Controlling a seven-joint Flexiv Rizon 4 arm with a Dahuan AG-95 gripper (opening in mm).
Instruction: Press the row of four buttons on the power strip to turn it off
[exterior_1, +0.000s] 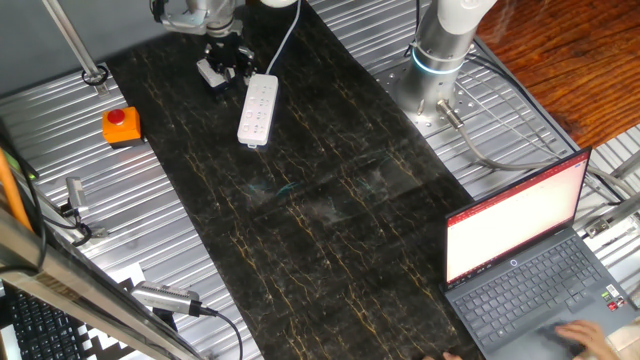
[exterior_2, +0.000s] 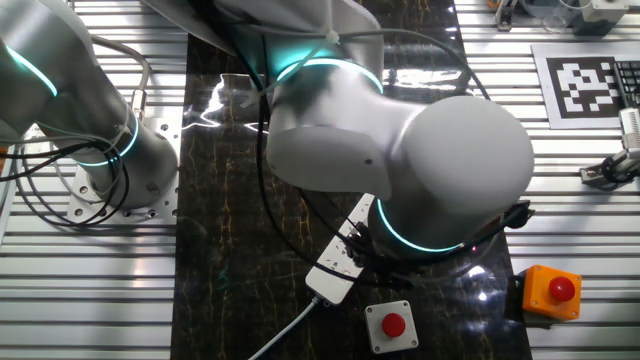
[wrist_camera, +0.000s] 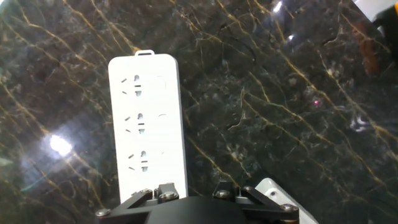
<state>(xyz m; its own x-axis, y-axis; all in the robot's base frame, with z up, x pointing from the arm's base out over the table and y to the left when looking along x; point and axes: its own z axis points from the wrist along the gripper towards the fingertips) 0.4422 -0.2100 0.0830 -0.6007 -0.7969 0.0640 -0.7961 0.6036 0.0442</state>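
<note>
The power strip (exterior_1: 257, 110) is a slim white bar lying on the dark marble mat, its cable running off toward the far edge. In the hand view the power strip (wrist_camera: 146, 124) runs lengthwise away from me, left of centre. The row of four buttons (wrist_camera: 163, 115) shows only as faint marks along the right side of its face. My gripper (exterior_1: 225, 62) hangs over the strip's cable end, slightly to its left. In the hand view both fingers of the gripper (wrist_camera: 194, 194) show at the bottom edge, with their tips in view. The arm covers most of the power strip (exterior_2: 335, 268) in the other fixed view.
An orange box with a red round button (exterior_1: 121, 124) sits left of the mat. A small white box with a red button (exterior_2: 390, 325) lies close beside the strip's cable end. The robot base (exterior_1: 440, 50) stands at the back right, and an open laptop (exterior_1: 520, 250) at the front right.
</note>
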